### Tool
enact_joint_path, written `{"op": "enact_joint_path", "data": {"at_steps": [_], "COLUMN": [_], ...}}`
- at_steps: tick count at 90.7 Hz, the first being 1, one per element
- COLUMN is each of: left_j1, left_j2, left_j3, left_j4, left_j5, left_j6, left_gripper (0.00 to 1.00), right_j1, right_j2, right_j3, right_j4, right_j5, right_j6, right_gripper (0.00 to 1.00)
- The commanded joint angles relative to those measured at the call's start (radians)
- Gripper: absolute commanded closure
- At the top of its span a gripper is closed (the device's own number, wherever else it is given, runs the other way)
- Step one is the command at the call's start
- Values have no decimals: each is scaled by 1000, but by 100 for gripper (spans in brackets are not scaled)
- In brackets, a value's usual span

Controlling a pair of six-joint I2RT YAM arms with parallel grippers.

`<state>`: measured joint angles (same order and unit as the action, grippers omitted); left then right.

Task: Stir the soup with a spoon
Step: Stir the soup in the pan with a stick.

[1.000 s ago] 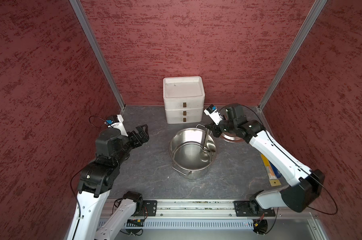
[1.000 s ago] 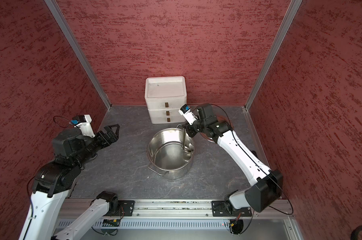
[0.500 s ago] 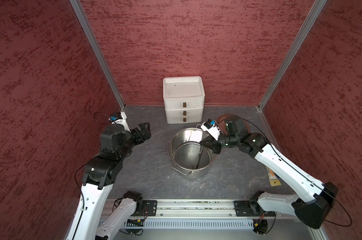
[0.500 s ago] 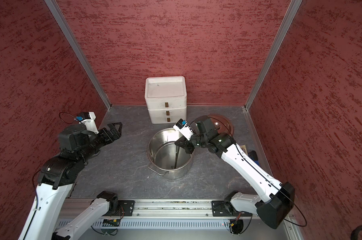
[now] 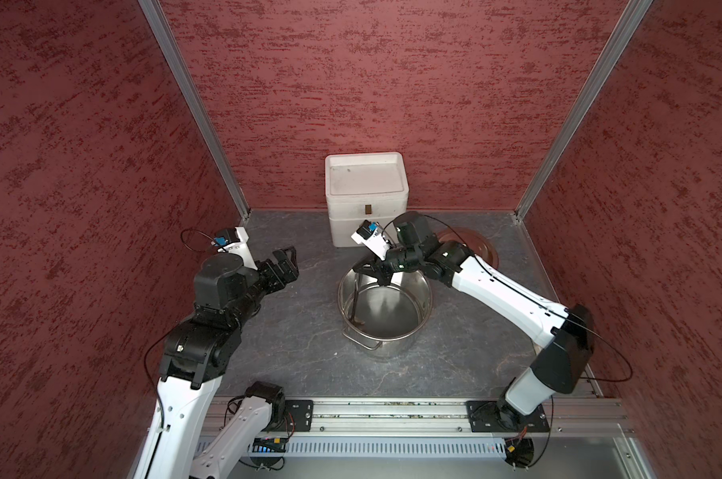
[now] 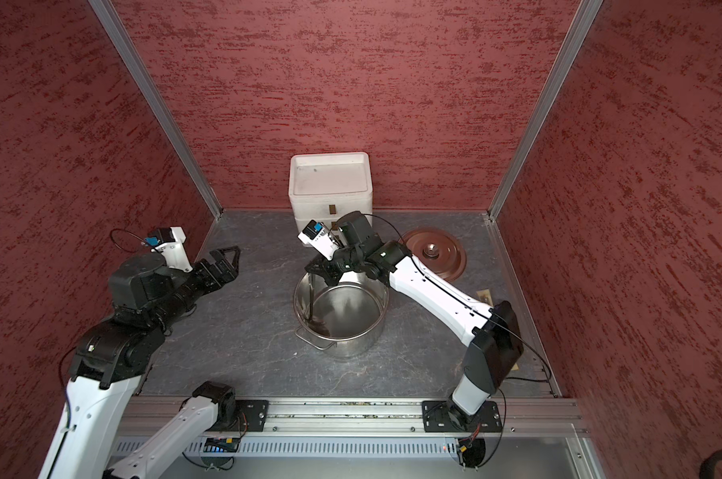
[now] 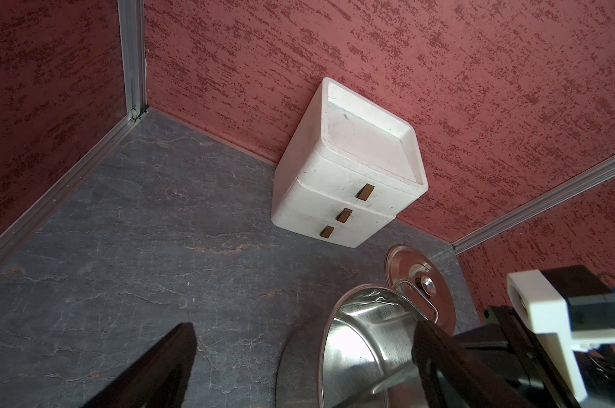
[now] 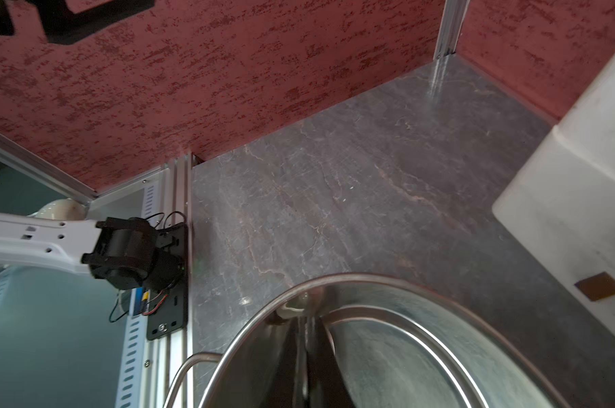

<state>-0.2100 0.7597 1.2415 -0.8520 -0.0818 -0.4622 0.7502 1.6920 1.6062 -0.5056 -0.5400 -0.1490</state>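
A steel pot (image 5: pixel 409 315) (image 6: pixel 363 319) stands mid-table; its inside shows bare shiny metal and no soup is visible. The thin dark spoon (image 5: pixel 356 296) (image 6: pixel 310 298) stands steeply along the pot's left inner wall, bowl end down near the bottom. My right gripper (image 5: pixel 371 271) (image 6: pixel 324 271) hangs over the back-left rim, shut on the spoon's handle. In the right wrist view the gripper (image 8: pixel 306 339) pinches the handle (image 8: pixel 307 325). My left gripper (image 5: pixel 286 259) (image 6: pixel 226 259) (image 7: pixel 299 364) hovers open and holding nothing, left of the pot (image 7: pixel 362 335).
The pot's brown lid (image 5: pixel 475 244) (image 6: pixel 433 253) (image 7: pixel 419 279) lies at the back right. A white three-drawer unit (image 5: pixel 365 199) (image 6: pixel 330 186) (image 7: pixel 348 169) stands against the back wall. A flat card (image 6: pixel 485 296) lies by the right wall. A metal rail (image 5: pixel 384 414) runs along the front.
My right gripper has carried the spoon round inside the pot, from its right side past the front to the left wall. The left arm has shifted slightly and stays open.
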Motion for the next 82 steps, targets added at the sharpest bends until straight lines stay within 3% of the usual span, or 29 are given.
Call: {"op": "enact_joint_path", "data": {"at_steps": [1,28,67,82], "left_j1": [5,6,6,5], "left_j2": [-13,-21,16,19], "left_j3": [3,13,18,8], "left_j4": [1,-19,5,27], "left_j5": [-18,-26,-9,-9], "left_j6": [12,14,31,33], "left_gripper": [0,0,0,0], "right_j1": [-10,-111,-269,-268], "right_j2": [62,89,-255,-385], "right_j3": [92,133,-177,-275], "right_j4": [13,26,-109,-206], "right_j5": [83,183,270,176], "right_j6": [-54,-56,-84,-92], "right_gripper": [100,100,100,100]}}
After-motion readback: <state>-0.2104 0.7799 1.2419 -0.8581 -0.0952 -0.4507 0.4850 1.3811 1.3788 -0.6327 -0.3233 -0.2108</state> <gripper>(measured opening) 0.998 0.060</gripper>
